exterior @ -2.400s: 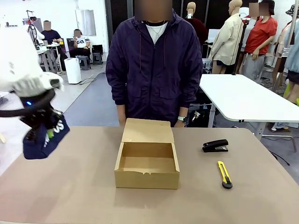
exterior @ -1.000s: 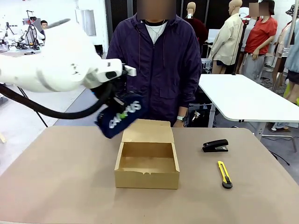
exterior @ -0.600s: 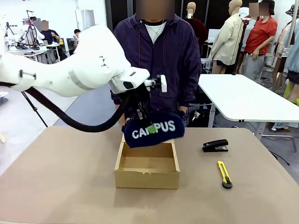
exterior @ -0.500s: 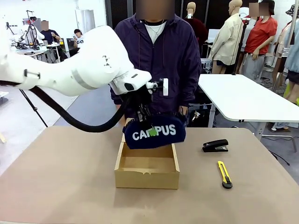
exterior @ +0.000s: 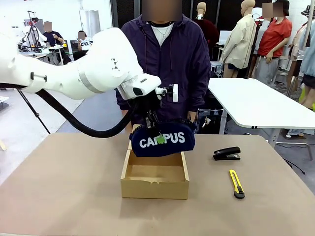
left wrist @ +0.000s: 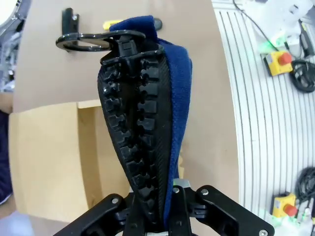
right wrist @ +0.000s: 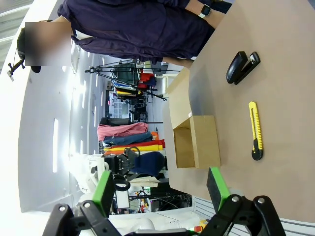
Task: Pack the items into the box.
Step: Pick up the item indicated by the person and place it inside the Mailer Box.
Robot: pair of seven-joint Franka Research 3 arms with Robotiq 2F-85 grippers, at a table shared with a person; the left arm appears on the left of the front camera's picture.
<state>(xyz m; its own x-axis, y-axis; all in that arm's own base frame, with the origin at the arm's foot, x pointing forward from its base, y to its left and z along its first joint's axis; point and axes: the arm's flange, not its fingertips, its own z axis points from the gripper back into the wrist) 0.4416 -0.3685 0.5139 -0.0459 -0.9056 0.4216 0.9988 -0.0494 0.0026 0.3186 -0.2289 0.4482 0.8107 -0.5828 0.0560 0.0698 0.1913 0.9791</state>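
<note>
Front view: my left gripper (exterior: 156,135) has swung in from the table's 9 o'clock edge and now hangs over the box (exterior: 155,183). Its jaws are clamped on the top of the pouch (exterior: 165,140). The pouch sits above the far half of the opening, toward 12 o'clock, hiding the lid, and has barely shifted in the last half second. I judge the carry done; lowering and release are next. The stapler (exterior: 227,153) is at 3 o'clock of the box and the utility knife (exterior: 236,183) at 4 o'clock, both unpacked.

Left wrist view: the pouch (left wrist: 147,123) runs zipper-up between my fingers, with the box (left wrist: 49,157) below it at 9 o'clock.

Right wrist view: my right gripper (right wrist: 160,191) has its jaws apart, holding nothing. The box (right wrist: 202,142), stapler (right wrist: 242,66) and utility knife (right wrist: 255,130) lie beyond it, and the pouch (right wrist: 147,163) is at 9 o'clock of the box.
</note>
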